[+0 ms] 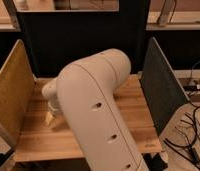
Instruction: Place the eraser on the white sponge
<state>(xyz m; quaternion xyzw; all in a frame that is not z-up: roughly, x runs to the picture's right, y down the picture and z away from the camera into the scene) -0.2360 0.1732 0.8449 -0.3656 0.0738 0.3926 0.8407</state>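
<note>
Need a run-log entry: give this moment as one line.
arm: across table | gripper: low at table's left, open | eraser: contact with gripper unclear | white sponge: not visible

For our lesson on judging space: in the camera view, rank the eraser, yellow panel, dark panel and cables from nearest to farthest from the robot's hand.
The hand hangs over the left of the table.
Eraser: contact with the hand unclear, so not ranked.
1. Yellow panel: left side.
2. Dark panel: right side.
3. Cables: far right, off the table.
</note>
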